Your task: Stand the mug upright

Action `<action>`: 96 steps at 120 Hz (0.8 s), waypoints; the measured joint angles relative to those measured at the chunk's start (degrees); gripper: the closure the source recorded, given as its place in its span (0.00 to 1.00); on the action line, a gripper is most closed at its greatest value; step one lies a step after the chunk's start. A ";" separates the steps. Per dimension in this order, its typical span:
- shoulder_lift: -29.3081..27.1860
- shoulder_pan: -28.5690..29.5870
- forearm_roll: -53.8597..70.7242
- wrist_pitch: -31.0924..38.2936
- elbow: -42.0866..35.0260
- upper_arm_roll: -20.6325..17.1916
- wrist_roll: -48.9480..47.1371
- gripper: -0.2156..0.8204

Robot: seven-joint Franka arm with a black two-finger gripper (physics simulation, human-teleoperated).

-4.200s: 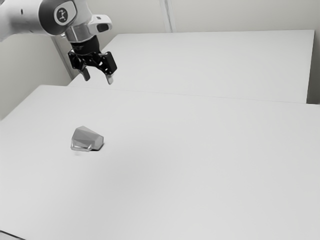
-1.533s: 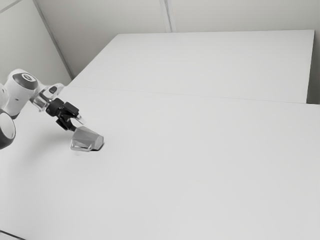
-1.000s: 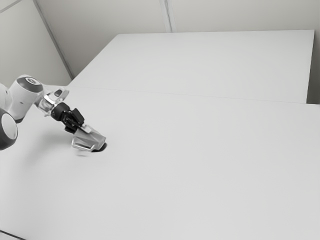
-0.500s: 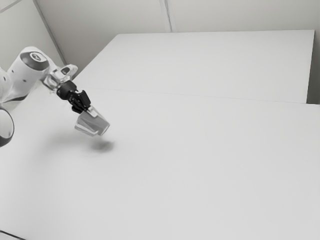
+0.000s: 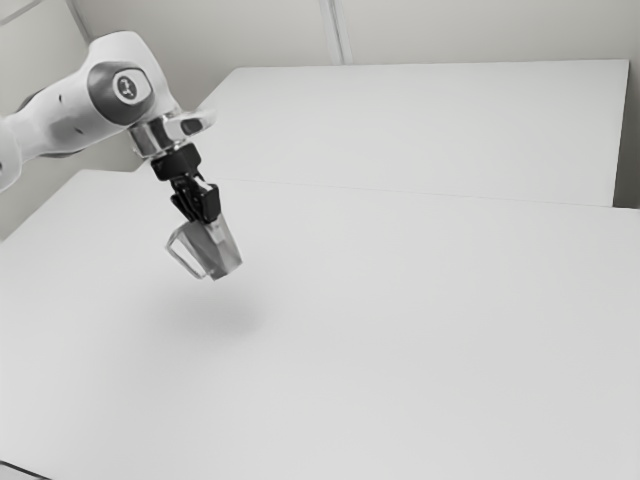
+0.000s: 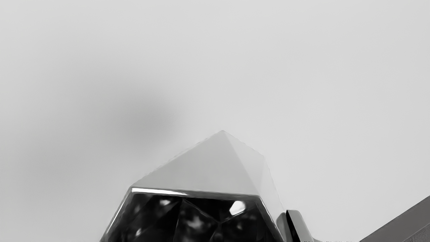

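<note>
Holding, item one: a black two-finger gripper, closed in a grasp on the mug, fingers pointing down toward the table. One fingertip lies along the outside of the mug's wall in the wrist view; the placement of the other is hard to make out.

Item two: one grey, faceted mug, raised above the table, toward the exterior view's left. Posture tilted, mouth up toward the gripper, base down and slanting to the exterior view's right. Angular handle on the exterior view's left side of the body. Rim bright and straight-edged; interior dark and glossy, with pale highlights.

Item three: one soft shadow on the table, below the mug and apart from it, on the near side in the exterior view.

Item four: one white arm with grey joint covers, entering from the exterior view's left and bending down to the gripper.

Item five: one broad, pale table, plain in finish, with a thin seam crossing it. Beyond the seam, a pale far panel; behind that, a light wall bearing a narrow vertical strip.
</note>
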 joint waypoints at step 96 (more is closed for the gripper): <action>-15.63 -2.48 23.29 35.29 -33.70 -9.48 -22.84 0.95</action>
